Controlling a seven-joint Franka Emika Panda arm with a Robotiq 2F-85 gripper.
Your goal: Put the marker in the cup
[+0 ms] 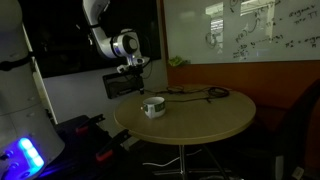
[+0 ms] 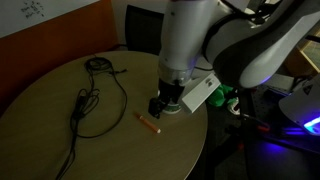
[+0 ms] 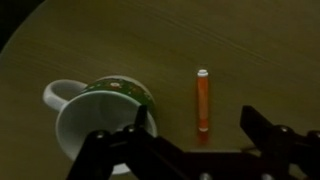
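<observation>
The marker is a slim orange stick lying flat on the round wooden table. It also shows in an exterior view. The cup is a white mug with a handle and a green band on its outside, standing upright just beside the marker; it shows too in an exterior view. My gripper is open and empty, above the table, with the near end of the marker between its two dark fingers. It shows in both exterior views. One finger overlaps the cup's rim.
A looped black cable lies across the far part of the table, also seen in an exterior view. The table edge is close to the cup. A whiteboard hangs behind.
</observation>
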